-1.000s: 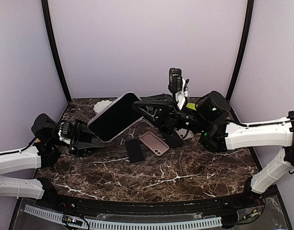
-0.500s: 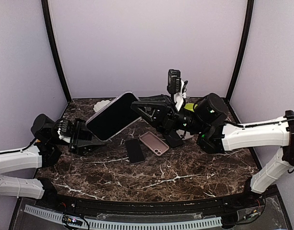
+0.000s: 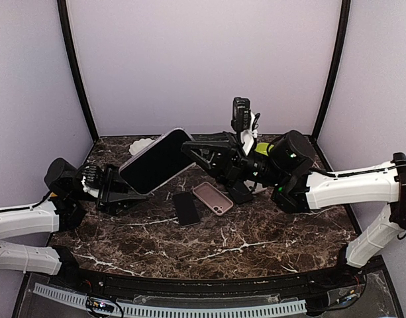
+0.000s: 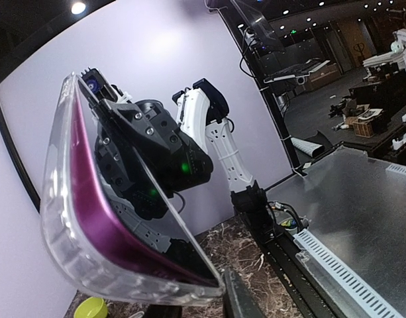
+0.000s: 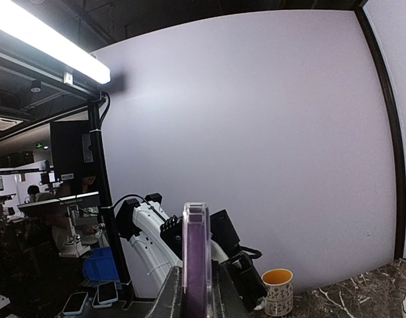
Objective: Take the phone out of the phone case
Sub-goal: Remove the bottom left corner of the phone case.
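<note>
A purple phone (image 3: 156, 161) in a clear phone case (image 4: 70, 265) hangs tilted above the table's back left, screen facing up and toward the camera. My left gripper (image 3: 123, 192) is closing on its lower left end; in the left wrist view the case's corner sits between the dark fingers (image 4: 239, 298). My right gripper (image 3: 193, 149) is shut on the upper right end. The right wrist view shows the phone (image 5: 196, 245) edge-on, purple inside the clear rim, clamped between both fingers (image 5: 169, 295).
A black phone (image 3: 186, 208) and a pink case (image 3: 213, 198) lie flat on the marble table (image 3: 255, 238) below the held phone. A patterned mug (image 5: 278, 291) is at the left edge, behind the left arm, a white object (image 3: 144, 144) at back left.
The left gripper's jaws have narrowed on the case's lower end. The held phone shifted slightly left; the right arm barely moved.
</note>
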`<state>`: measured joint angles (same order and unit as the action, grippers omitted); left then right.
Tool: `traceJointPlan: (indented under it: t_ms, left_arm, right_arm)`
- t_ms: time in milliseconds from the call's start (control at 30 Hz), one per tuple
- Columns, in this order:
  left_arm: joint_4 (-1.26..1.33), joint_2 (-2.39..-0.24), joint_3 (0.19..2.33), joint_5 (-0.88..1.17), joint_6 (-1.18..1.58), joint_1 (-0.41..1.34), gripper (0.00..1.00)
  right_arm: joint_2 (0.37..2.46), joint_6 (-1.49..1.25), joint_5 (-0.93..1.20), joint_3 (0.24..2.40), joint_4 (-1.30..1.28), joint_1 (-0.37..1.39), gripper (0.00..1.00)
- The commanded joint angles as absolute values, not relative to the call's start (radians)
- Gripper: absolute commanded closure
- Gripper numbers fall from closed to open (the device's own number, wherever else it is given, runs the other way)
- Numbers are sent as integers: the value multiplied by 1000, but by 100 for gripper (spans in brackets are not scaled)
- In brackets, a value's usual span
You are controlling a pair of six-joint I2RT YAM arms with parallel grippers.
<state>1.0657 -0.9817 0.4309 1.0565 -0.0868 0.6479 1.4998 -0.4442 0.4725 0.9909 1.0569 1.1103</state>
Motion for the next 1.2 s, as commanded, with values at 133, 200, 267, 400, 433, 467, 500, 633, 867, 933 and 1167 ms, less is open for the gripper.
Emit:
traceJointPlan:
  t_ms: [133, 200, 267, 400, 433, 467, 500, 633, 867, 933, 1167]
  left_arm:
    - [1087, -967, 415, 1063, -82, 647, 68]
    - [1082, -965, 415, 1067, -91, 647, 72]
    - [1077, -965, 415, 1066, -94, 647, 74]
    - [1063, -963, 417, 1068, -110, 647, 79]
    - [1061, -962, 417, 1066, -112, 647, 80]
    - [1061, -961, 416, 1065, -114, 647, 80]
    - [1061, -961, 415, 1066, -121, 647, 81]
    - [1053, -948, 413, 1053, -148, 647, 83]
    - [979, -915, 412, 999, -226, 646, 85]
    - [962, -908, 413, 974, -241, 646, 85]
    - [890, -892, 419, 907, -321, 646, 86]
  right_arm:
    - [1481, -420, 465, 977, 1157, 1124, 100]
    - [1484, -421, 466, 978, 1166, 1124, 100]
    - [1486, -423, 466, 977, 1177, 1124, 100]
    - [1491, -432, 470, 983, 1177, 1124, 100]
    - [1492, -436, 472, 983, 1178, 1124, 100]
    - [1493, -446, 470, 983, 1177, 1124, 100]
    - [1494, -457, 467, 983, 1177, 1124, 100]
    - [1498, -527, 466, 978, 1177, 1124, 100]
    - [1486, -638, 517, 952, 1177, 1142, 100]
    - [1479, -642, 519, 948, 1155, 1156, 100]
    - [1487, -731, 533, 951, 1154, 1175, 100]
